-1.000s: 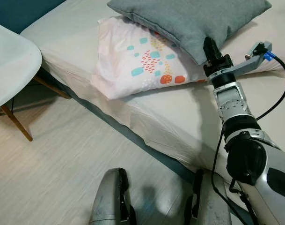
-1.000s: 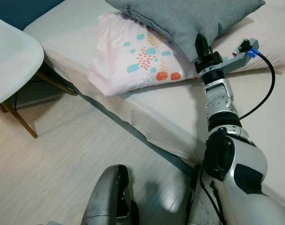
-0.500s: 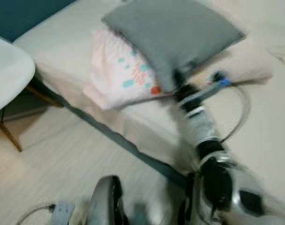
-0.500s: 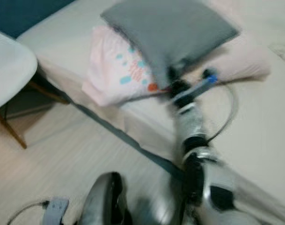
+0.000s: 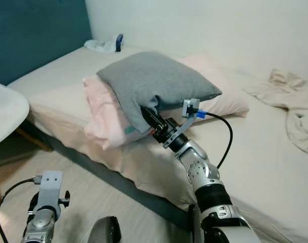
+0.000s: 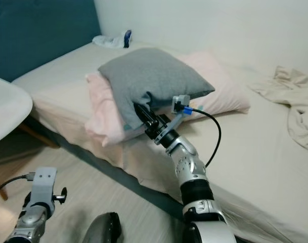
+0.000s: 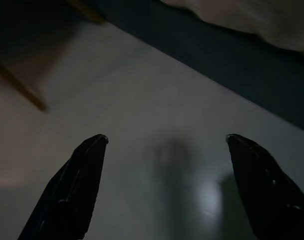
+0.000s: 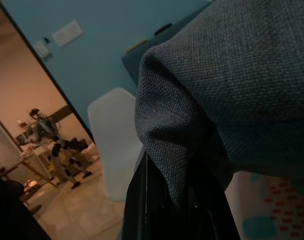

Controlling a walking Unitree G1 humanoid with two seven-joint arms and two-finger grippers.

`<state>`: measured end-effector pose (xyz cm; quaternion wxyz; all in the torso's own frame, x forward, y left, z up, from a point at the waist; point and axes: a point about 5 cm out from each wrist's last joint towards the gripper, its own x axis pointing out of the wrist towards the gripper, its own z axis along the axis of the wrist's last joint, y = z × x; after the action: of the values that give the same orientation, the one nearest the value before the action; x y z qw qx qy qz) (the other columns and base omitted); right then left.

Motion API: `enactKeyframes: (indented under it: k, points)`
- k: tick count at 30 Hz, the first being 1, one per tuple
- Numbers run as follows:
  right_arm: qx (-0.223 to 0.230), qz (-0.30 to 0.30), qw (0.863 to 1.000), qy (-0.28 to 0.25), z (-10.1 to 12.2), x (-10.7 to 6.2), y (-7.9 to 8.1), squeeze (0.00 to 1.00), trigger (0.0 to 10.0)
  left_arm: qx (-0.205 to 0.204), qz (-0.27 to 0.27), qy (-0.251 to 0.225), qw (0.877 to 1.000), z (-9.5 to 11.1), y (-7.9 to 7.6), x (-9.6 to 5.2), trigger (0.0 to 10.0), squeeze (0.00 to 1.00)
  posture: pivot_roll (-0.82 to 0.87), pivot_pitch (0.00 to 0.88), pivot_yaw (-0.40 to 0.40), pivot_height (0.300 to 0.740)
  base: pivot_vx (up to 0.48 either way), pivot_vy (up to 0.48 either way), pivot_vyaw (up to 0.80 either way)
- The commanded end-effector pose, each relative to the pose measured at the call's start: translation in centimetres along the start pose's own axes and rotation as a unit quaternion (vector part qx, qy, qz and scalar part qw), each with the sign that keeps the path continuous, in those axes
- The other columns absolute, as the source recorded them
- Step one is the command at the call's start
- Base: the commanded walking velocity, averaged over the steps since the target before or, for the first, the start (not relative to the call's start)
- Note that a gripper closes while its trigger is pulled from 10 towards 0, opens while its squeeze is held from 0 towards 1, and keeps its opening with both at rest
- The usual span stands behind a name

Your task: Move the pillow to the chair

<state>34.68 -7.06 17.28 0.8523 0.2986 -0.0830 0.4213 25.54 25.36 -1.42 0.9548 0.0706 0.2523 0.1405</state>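
One woven grey pillow (image 5: 156,83), pinched corner, right gripper (image 5: 149,117)

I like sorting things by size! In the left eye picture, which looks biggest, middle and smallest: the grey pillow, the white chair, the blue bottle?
1. Grey pillow, pinched by the right gripper.
2. White chair, partly cut off by the picture's edge, so unsure.
3. Blue bottle, far away.
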Motion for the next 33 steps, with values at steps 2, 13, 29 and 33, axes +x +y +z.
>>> enactKeyframes:
  k: [2,13,29,33]
  points:
    - [-0.002,0.047,0.999,-0.022,1.2,1.0,1.4,0.00,0.0,-0.042,-0.039,0.024,0.998,-0.9,-2.1,-0.3,10.0,0.00,0.03,0.000,0.026,0.530,0.000,0.000,0.00]
    - [-0.022,0.026,0.997,-0.067,4.2,1.1,1.0,0.00,0.0,-0.054,-0.197,-0.006,0.979,0.5,-10.6,-1.7,10.0,0.00,0.03,0.000,0.009,0.578,0.000,0.000,0.00]
    - [-0.049,0.009,0.998,-0.043,3.1,1.0,0.7,0.00,0.0,-0.030,-0.167,0.016,0.985,-0.1,-9.1,-1.2,10.0,0.00,0.02,0.000,0.021,0.646,0.000,0.000,0.00]
    - [-0.049,0.006,0.998,-0.026,2.0,0.7,0.8,0.00,0.0,-0.029,-0.148,0.035,0.988,-1.1,-8.1,-1.3,10.0,0.00,0.02,0.000,0.022,0.666,0.000,0.000,0.00]
